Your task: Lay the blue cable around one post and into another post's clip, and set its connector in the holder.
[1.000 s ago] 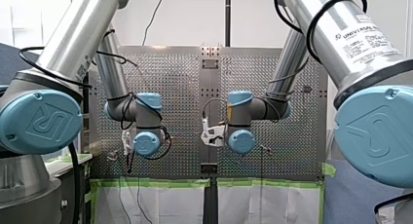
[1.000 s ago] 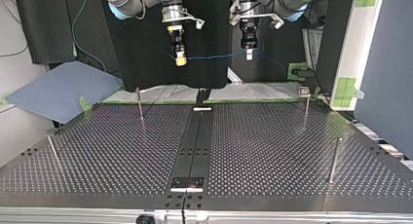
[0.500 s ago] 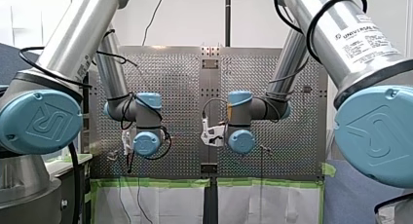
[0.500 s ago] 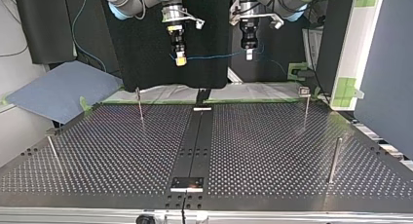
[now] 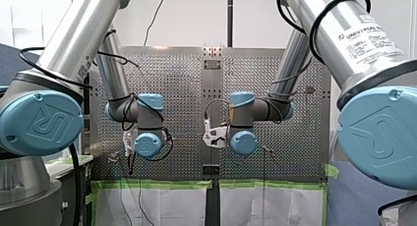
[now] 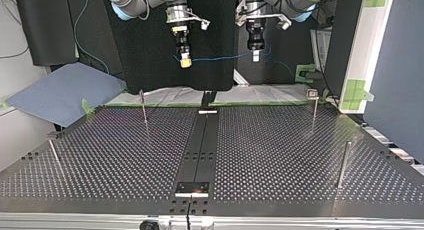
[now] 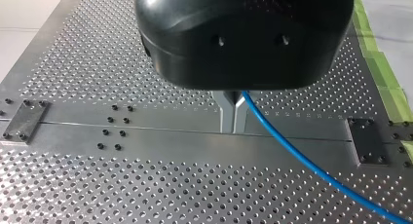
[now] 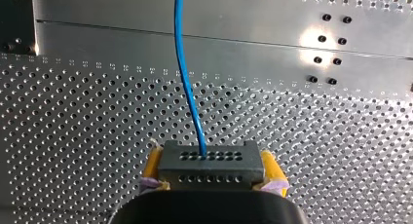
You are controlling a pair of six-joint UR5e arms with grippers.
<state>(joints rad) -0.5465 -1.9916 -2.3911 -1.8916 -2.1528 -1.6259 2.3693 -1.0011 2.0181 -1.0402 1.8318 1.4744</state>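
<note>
You are suspending the blue cable (image 6: 220, 57) taut between both arms, high above the table (image 7: 146, 185). The right gripper (image 8: 210, 177) jaws are clamping the connector (image 8: 209, 161) and the left gripper (image 7: 233, 126) jaws are pinching the cable itself, likely so slack clears the posts (image 6: 144, 107).

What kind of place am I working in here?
Probably a robotics lab test cell: a perforated metal table with upright posts, green tape along its edge, my left gripper shut on the blue cable, my right gripper on its connector.

White wall (image 5: 196, 19), blue mat (image 6: 65, 92), green tape (image 5: 147, 185).
</note>
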